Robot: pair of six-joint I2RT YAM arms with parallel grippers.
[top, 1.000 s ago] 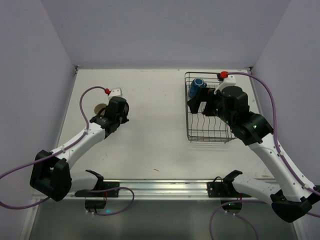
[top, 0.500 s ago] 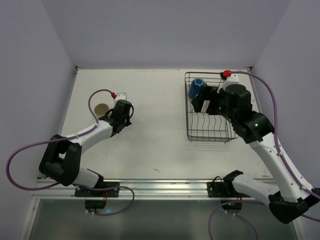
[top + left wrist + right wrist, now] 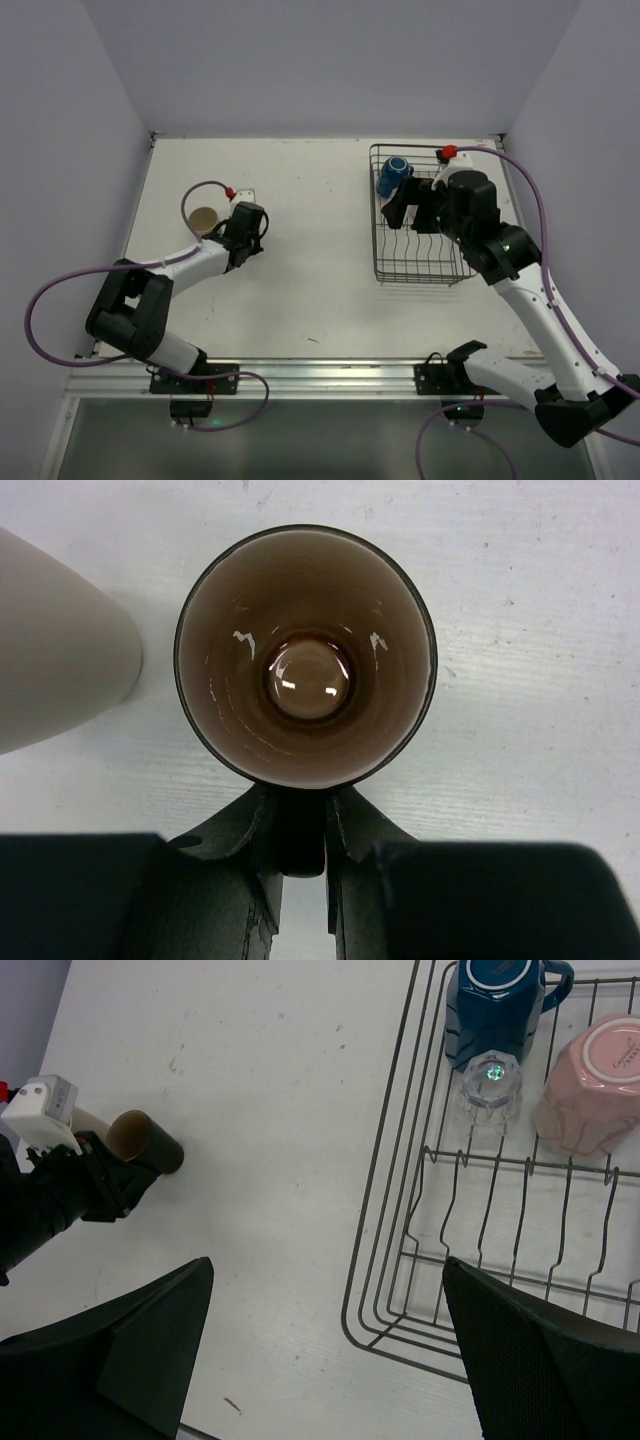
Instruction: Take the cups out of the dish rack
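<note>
Three cups are seen inside the dish rack (image 3: 520, 1160), ahead of the right gripper (image 3: 325, 1280). A blue mug (image 3: 500, 1000) lies farthest from the fingers. A small clear glass (image 3: 492, 1085) is set just in front of it on the nearer side, and a pale pink cup (image 3: 590, 1085) is placed just right of the glass. All three bases are turned toward the wrist camera. The right gripper's fingers are spread wide with nothing held between them, and the gripper is poised above the left side of the rack.

Well apart, across the table (image 3: 520, 630), the left gripper (image 3: 300, 810) is drawn narrow, its fingers pressed on either side of the handle of the dark brown mug (image 3: 305, 655). That mug is stood upright, mouth up, directly ahead of the fingertips. A cream-beige mug (image 3: 55, 650) is seen just left of it, separated by a thin strip of table; only its side is shown, so its pose cannot be told.
</note>
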